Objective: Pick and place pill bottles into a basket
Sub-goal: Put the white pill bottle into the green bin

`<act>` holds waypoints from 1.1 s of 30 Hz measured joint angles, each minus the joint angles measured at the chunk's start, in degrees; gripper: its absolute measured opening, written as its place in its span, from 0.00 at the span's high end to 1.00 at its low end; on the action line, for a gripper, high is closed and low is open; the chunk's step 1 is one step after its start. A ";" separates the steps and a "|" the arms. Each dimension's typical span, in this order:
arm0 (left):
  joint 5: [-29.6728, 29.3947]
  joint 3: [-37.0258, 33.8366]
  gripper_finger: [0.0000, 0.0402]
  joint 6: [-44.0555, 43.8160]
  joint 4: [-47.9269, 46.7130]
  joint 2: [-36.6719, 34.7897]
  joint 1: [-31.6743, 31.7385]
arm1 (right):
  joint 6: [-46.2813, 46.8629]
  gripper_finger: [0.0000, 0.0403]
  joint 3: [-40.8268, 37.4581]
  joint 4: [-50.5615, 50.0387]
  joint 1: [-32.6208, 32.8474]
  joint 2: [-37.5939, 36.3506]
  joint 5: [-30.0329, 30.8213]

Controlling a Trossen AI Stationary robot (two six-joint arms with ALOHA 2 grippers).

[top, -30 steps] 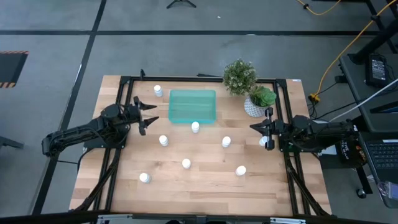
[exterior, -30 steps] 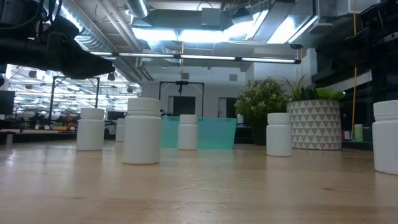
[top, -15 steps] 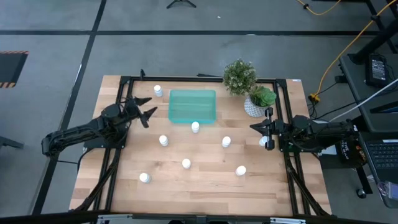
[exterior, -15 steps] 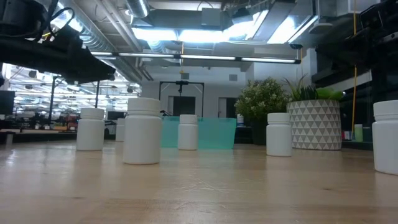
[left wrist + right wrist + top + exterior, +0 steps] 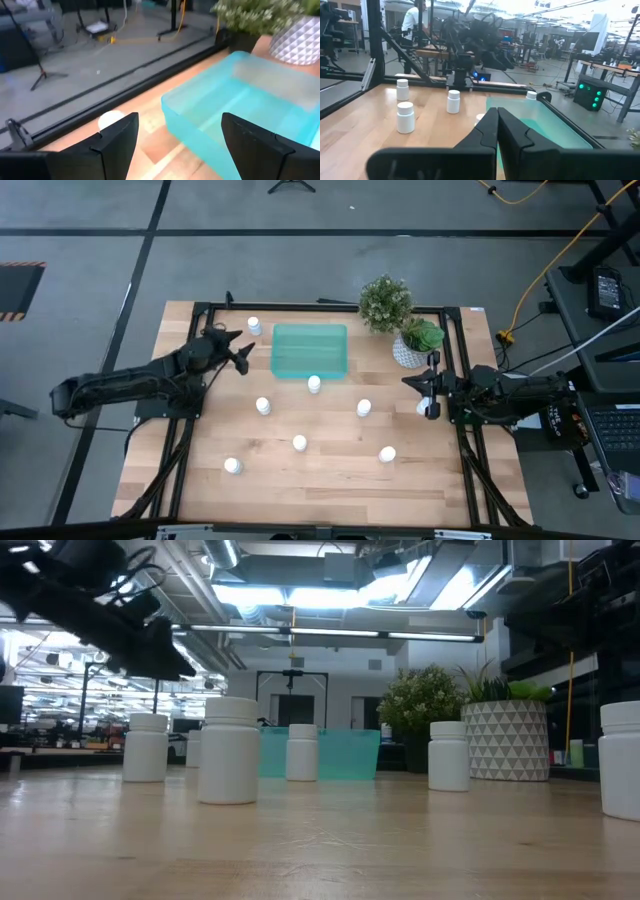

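Observation:
Several small white pill bottles stand upright on the wooden table, among them one (image 5: 254,326) at the far left, one (image 5: 314,384) just in front of the basket, and one (image 5: 263,406) nearer the middle. The teal basket (image 5: 310,350) sits at the far centre. My left gripper (image 5: 243,346) hovers open above the table to the left of the far-left bottle and the basket's left wall; in its wrist view the gripper (image 5: 180,150) faces the basket (image 5: 240,105), with a bottle (image 5: 111,120) behind one finger. My right gripper (image 5: 408,384) waits shut at the right side, its fingers (image 5: 497,130) together.
Two potted plants stand at the far right, a leafy one (image 5: 385,302) and one in a white patterned pot (image 5: 412,345). A bottle (image 5: 423,408) stands close beside my right gripper. Black frame rails (image 5: 190,430) run along the table's left and right sides.
My left gripper has reached toward the table's far edge and the basket's left side. It has tipped so that it slants downward, and it has stayed open. The bottles and the basket have kept their places.

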 joint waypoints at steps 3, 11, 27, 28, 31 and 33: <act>-2.84 4.60 0.31 -0.90 -2.55 5.39 0.03 | 0.00 0.98 0.00 0.00 0.00 0.00 0.02; -3.50 17.01 0.31 -2.32 -13.71 17.83 3.11 | 0.02 0.98 0.00 0.00 0.00 0.00 0.14; 3.13 19.94 0.31 -2.41 -15.94 29.65 16.37 | 0.04 0.98 0.00 0.01 0.00 0.00 0.15; 4.29 19.94 0.31 -2.42 -15.79 30.01 17.03 | 0.04 0.98 0.00 0.01 0.00 0.00 0.15; 7.88 19.94 0.31 -2.41 -14.51 30.95 18.70 | 0.04 0.98 0.00 0.00 0.00 0.00 0.15; 9.73 19.94 0.31 -2.38 -13.31 31.54 19.46 | 0.04 0.98 0.00 0.00 0.00 0.00 0.15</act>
